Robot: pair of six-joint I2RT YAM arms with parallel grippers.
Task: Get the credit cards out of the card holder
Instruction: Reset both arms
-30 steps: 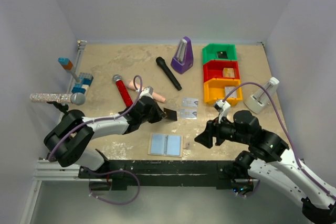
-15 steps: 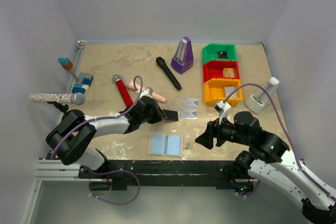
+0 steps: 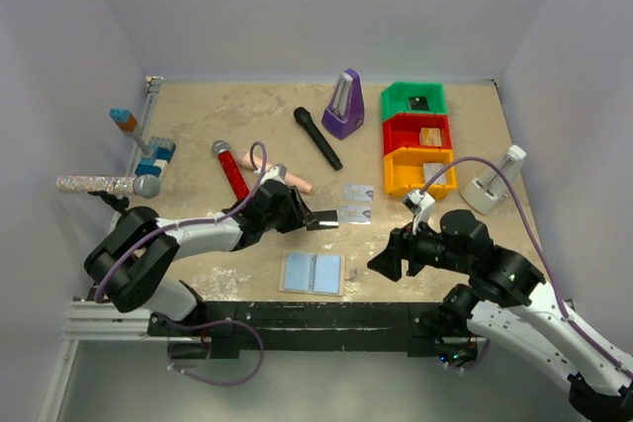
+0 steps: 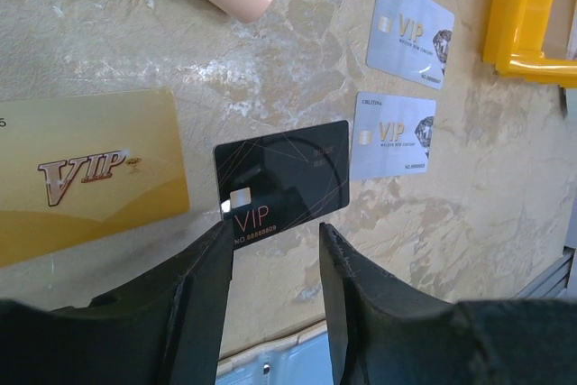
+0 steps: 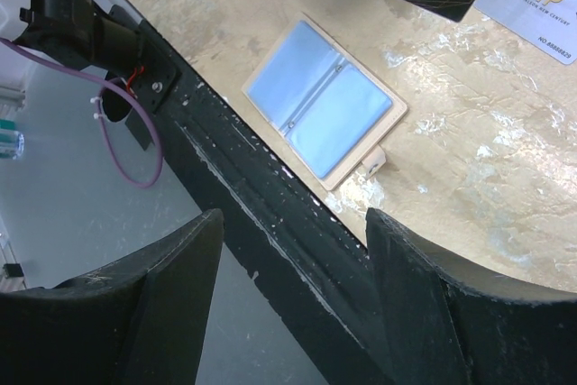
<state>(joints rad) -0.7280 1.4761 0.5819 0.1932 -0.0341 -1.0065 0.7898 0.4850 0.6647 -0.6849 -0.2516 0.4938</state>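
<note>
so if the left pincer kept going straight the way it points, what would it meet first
The black card, lying flat right ahead of the left pincer, then a silver card beyond. Its height is unclear, so it might skim over.

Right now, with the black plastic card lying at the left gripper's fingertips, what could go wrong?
1. The open left gripper hovers over the black VIP card; pulling back low could drag it against the gold card.
2. The opened beige, blue-lined card holder lies near the front edge of the table, close to the open right gripper; a nudge might push it off.
</note>
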